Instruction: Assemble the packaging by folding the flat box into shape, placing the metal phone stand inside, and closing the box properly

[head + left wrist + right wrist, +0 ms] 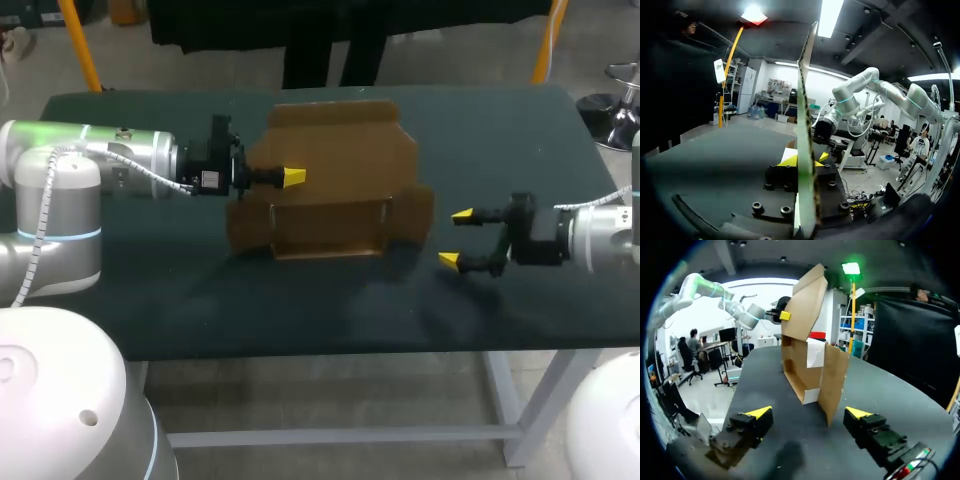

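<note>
Centrally on the dark matte worktop (300,310) stands a half-folded brown cardboard box (340,190); left pincer (293,177) clamps its nine-o'clock flap, right pincer (455,238) gapes empty at four o'clock.

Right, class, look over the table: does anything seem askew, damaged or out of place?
Only the cardboard box: it is half-folded, its big panel tilted up in the left gripper and a side flap splaying outwards. No damage shows. No metal phone stand is in view.
</note>
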Robot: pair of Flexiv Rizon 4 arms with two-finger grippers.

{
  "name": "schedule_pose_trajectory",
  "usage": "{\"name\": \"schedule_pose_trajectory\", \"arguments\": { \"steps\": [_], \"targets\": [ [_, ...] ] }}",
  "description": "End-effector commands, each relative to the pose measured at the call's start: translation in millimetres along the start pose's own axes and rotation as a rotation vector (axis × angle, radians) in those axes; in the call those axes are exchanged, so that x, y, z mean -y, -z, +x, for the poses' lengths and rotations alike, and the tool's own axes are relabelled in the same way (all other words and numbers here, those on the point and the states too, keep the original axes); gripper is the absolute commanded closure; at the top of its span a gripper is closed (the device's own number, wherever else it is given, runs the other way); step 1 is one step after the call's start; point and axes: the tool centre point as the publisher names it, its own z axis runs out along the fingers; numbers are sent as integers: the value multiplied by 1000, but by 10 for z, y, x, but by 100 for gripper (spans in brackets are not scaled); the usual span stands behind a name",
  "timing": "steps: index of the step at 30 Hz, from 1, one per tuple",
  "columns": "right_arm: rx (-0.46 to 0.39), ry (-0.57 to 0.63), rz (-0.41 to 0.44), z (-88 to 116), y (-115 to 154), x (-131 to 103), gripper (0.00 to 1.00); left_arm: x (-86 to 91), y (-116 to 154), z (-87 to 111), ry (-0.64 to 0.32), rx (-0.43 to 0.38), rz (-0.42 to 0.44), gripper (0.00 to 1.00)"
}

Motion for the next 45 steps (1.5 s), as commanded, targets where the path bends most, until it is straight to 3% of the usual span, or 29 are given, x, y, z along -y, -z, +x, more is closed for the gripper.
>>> {"name": "schedule_pose_trajectory", "arguments": {
  "steps": [1,10,15,18,27,31,35,45],
  "targets": [
    [-2,-1,10,-110,-170,-9,0,-20,-3,-6,0,-3,-1,100],
    [3,-9,-13,-280,-359,-43,11,-20,-3,-6,0,-3,-1,100],
    [7,-16,-16,-326,-421,-44,30,-20,-3,-6,0,-3,-1,100],
    [8,-20,-19,-345,-453,-45,50,-20,-3,-6,0,-3,-1,100],
    [6,-27,-30,-365,-540,-47,64,-20,-3,-6,0,-3,-1,100],
    [7,-29,-36,-356,-568,-50,79,-20,-3,-6,0,-3,-1,100],
    [11,-29,-40,-334,-581,-52,100,-20,-3,-6,0,-3,-1,100],
    [39,-34,-52,-250,-571,-70,100,-20,-3,-6,0,-3,-1,100]
  ]
}}
